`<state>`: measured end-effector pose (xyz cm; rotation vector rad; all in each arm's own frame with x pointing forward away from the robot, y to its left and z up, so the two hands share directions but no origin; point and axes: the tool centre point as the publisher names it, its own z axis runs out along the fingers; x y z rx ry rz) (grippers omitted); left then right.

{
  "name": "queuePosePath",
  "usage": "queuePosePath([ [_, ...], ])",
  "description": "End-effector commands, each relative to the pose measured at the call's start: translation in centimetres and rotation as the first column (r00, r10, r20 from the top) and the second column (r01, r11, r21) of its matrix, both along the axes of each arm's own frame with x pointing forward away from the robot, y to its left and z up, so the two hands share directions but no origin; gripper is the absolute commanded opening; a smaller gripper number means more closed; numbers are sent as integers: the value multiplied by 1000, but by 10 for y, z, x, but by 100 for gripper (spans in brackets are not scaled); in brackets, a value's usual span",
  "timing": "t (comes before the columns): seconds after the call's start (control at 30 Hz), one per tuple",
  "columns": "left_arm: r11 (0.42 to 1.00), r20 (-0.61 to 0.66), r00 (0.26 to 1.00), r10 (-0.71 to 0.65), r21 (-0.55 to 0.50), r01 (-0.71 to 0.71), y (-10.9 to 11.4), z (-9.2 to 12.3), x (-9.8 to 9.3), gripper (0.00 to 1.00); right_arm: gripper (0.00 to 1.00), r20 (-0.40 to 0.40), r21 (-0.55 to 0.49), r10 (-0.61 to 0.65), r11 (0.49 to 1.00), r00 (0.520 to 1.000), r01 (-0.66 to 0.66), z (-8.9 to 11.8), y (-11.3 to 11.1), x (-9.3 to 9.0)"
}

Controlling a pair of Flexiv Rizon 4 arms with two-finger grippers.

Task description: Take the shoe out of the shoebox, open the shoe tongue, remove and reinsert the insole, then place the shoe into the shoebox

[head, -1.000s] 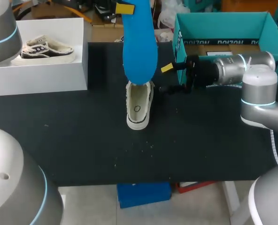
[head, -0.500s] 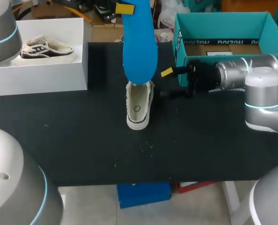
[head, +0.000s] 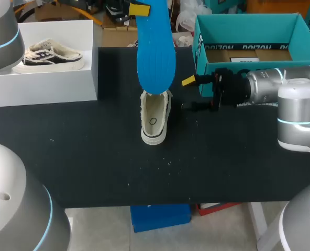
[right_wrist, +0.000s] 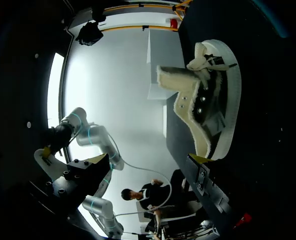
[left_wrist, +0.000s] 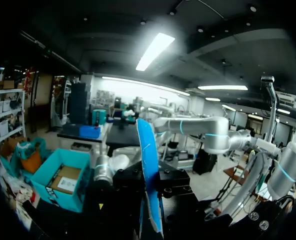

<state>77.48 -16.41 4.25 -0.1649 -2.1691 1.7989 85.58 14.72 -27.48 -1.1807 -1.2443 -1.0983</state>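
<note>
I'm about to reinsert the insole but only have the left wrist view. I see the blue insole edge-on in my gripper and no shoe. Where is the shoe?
Observer: The shoe sits opening-up on the black table. In the head view, the upright insole has its lower end lined up with the shoe's far end.
Operator: Is anything steadying it?
Observer: No. The right gripper is open beside the shoe, apart from it.
Operator: And the box?
Observer: The teal shoebox stands open at the table's far right, beyond the right gripper.
</note>
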Motion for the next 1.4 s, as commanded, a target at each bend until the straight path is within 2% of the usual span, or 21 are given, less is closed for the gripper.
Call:
queuePosePath([
  [0.03, 1000, 0, 1000, 0, 3, 0, -1, 0, 0, 0, 100, -2, 0, -13, 1000, 1000, 13, 2, 5, 0],
  [0.43, 1000, 0, 1000, 0, 3, 0, -1, 0, 0, 0, 100, 35, -46, -43, 998, 998, 45, 11, 13, -4],
  [0.5, 985, 292, 955, 48, 147, -94, -8, -7, -11, 0, 100, 35, -46, -43, 998, 998, 45, 11, 13, -4],
  [0.57, 971, 487, 869, 89, 152, -184, -17, -14, -22, 0, 100, 35, -46, -43, 998, 998, 45, 11, 13, -4],
  [0.6, 971, 534, 841, 83, 147, -189, -21, -16, -27, 0, 100, 35, -46, -43, 998, 998, 45, 11, 13, -4],
  [1.17, 971, 534, 841, 83, 147, -189, -21, -16, -27, 0, 100, 35, -46, -43, 998, 998, 45, 11, 13, -4],
  [1.23, 986, 713, 698, 63, 63, -153, -28, -6, -49, 0, 100, 35, -46, -43, 998, 998, 45, 11, 13, -4],
  [1.3, 995, 805, 589, 72, -14, -102, -28, -13, -70, 0, 100, 35, -46, -43, 998, 998, 45, 11, 13, -4],
  [1.4, 994, 850, 514, 112, -105, -43, -28, -37, -91, 0, 100, 35, -46, -43, 998, 998, 45, 11, 13, -4],
])
